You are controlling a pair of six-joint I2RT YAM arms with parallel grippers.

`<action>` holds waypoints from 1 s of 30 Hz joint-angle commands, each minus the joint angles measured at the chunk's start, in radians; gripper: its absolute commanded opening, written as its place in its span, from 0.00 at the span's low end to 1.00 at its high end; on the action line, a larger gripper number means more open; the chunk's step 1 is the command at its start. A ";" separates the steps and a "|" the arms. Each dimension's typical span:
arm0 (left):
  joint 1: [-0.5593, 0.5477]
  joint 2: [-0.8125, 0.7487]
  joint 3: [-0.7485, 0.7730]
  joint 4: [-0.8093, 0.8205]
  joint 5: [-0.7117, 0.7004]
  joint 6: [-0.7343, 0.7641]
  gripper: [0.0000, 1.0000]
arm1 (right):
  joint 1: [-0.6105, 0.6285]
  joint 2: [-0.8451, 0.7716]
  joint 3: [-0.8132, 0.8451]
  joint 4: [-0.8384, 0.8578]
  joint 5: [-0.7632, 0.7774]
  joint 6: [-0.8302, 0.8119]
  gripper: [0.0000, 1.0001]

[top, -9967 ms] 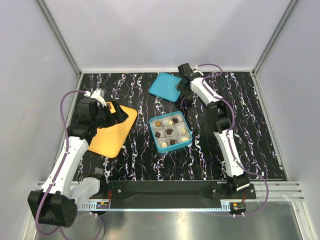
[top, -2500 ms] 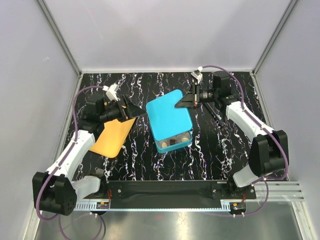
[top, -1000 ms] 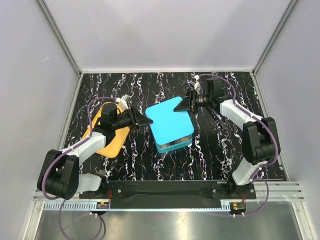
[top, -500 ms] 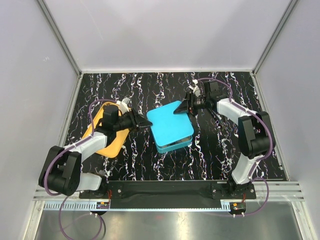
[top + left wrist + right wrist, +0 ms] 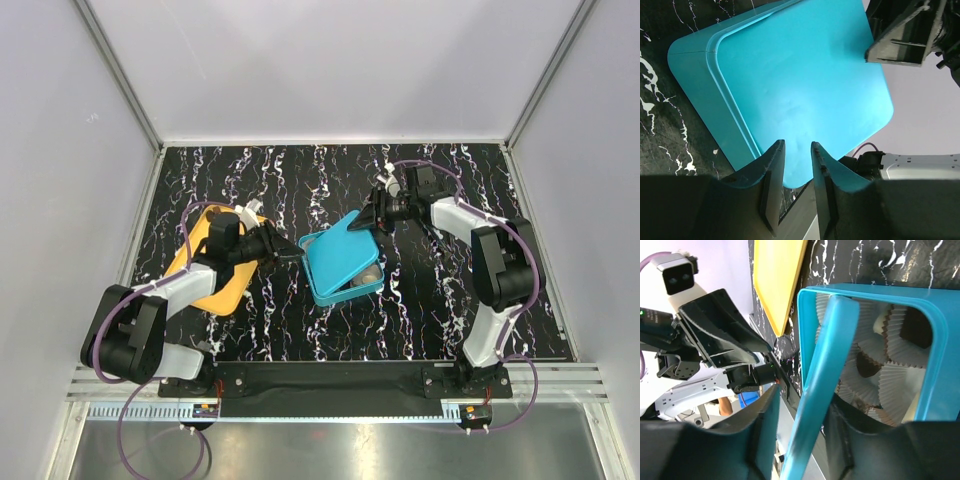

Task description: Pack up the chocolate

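Observation:
A teal box [image 5: 345, 293] stands mid-table. Its teal lid [image 5: 335, 255] leans tilted over it, the left part low and the far right corner raised. My right gripper [image 5: 366, 220] is shut on that raised corner; the right wrist view shows the lid [image 5: 832, 340] edge-on between the fingers [image 5: 765, 430]. Inside the box [image 5: 940, 365], dark chocolate [image 5: 916, 327] and a cream piece [image 5: 883, 322] sit in white paper cups. My left gripper [image 5: 292, 250] reaches the lid's left corner, its jaws a narrow gap apart, and the lid [image 5: 805, 75] fills its view.
An orange tray [image 5: 215, 285] lies flat at the left under my left arm, and its edge [image 5: 777, 275] shows in the right wrist view. The black marbled table [image 5: 450, 300] is bounded by grey walls on three sides.
The lid has gone from lying nearly level over the box to tilted, its left side dropping while the right gripper's corner stays up. The left gripper has moved inward and down.

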 commanded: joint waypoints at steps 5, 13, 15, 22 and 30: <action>-0.004 0.002 0.002 0.026 -0.028 0.037 0.32 | -0.002 0.014 0.004 0.048 -0.039 -0.025 0.30; -0.004 -0.027 0.045 -0.069 -0.043 0.074 0.35 | -0.010 -0.026 -0.005 0.081 -0.106 0.005 0.13; -0.004 -0.040 0.057 -0.086 -0.053 0.082 0.37 | -0.011 -0.032 -0.013 0.109 -0.142 0.042 0.10; -0.004 -0.049 0.078 -0.157 -0.088 0.106 0.47 | -0.019 -0.059 -0.017 0.158 -0.174 0.090 0.00; -0.004 -0.054 0.081 -0.140 -0.079 0.096 0.53 | -0.019 -0.082 -0.066 0.337 -0.200 0.247 0.00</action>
